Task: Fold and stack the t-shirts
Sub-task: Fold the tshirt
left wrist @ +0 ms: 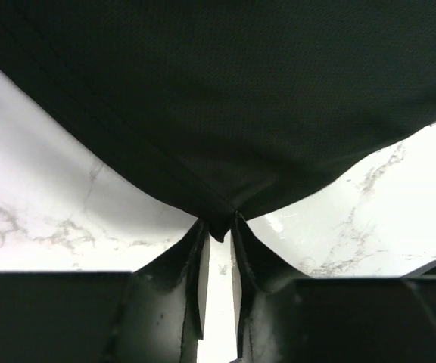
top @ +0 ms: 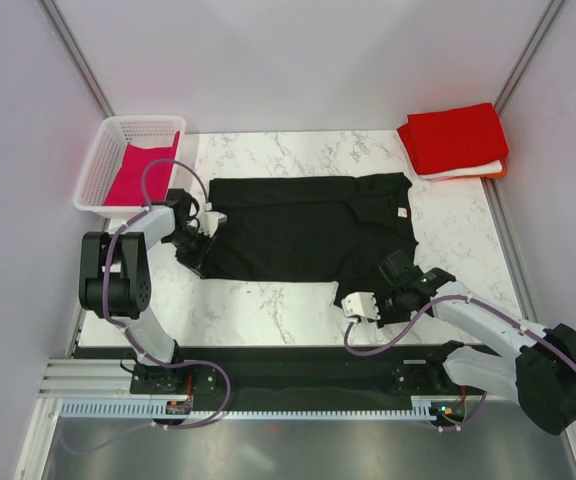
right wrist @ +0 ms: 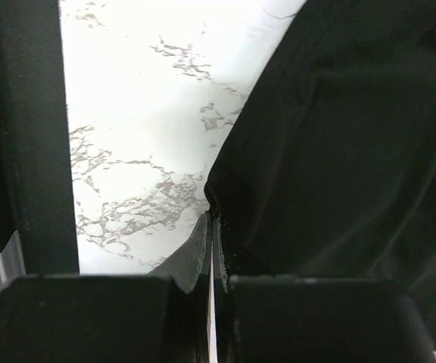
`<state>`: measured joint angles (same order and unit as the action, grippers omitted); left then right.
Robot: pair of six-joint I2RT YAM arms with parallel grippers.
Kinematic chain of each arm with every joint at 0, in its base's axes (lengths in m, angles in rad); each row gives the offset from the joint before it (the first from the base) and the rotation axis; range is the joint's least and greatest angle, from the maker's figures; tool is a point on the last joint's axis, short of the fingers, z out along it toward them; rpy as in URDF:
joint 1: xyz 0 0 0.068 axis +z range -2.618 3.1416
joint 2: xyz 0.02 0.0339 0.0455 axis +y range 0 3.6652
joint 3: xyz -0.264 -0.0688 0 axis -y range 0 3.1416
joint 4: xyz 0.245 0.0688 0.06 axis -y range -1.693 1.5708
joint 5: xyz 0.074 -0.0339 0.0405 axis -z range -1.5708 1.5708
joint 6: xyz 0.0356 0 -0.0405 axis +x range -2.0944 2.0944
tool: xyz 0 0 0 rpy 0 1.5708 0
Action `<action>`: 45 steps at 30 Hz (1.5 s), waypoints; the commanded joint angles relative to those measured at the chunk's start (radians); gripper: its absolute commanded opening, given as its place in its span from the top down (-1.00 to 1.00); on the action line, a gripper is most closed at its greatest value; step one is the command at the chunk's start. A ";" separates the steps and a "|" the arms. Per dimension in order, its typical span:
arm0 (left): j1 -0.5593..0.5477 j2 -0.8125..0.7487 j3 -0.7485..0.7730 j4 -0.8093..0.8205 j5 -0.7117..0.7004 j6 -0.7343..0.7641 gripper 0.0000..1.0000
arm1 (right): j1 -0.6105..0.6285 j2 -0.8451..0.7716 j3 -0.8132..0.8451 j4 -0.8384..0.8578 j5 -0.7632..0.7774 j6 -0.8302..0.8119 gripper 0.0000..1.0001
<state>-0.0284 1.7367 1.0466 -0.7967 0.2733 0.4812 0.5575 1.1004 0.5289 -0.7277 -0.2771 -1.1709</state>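
Note:
A black t-shirt (top: 308,230) lies spread flat on the marble table, its pale neck label (top: 402,212) at the right. My left gripper (top: 196,245) is at the shirt's left near corner. In the left wrist view the gripper (left wrist: 218,227) is shut on a tip of the black cloth (left wrist: 225,91). My right gripper (top: 393,275) is at the shirt's near right edge. In the right wrist view the gripper (right wrist: 212,219) is shut on the edge of the black cloth (right wrist: 339,136). A magenta t-shirt (top: 140,172) lies in the basket.
A white lattice basket (top: 96,165) stands at the back left. A folded stack with a red t-shirt (top: 455,137) on top, and white and orange edges under it (top: 473,172), sits at the back right. Grey walls close in both sides.

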 commanded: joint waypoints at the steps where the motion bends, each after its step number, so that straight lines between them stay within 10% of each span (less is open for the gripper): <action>1: -0.007 0.043 0.006 -0.025 0.093 -0.009 0.56 | 0.005 -0.017 0.017 0.036 0.018 0.060 0.99; 4: -0.007 0.038 0.018 -0.030 0.112 -0.013 0.95 | 0.004 -0.033 0.014 0.054 0.033 0.106 0.99; 25: 0.002 -0.025 0.254 -0.153 0.086 0.042 0.96 | -0.186 -0.068 0.299 0.197 0.214 0.332 1.00; 45: 0.002 0.178 0.587 -0.217 0.083 -0.021 0.95 | -0.323 0.381 0.683 0.407 0.271 0.379 1.00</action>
<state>-0.0296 1.8847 1.5482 -0.9874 0.3428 0.4839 0.2443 1.4441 1.1431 -0.3904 -0.0204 -0.8169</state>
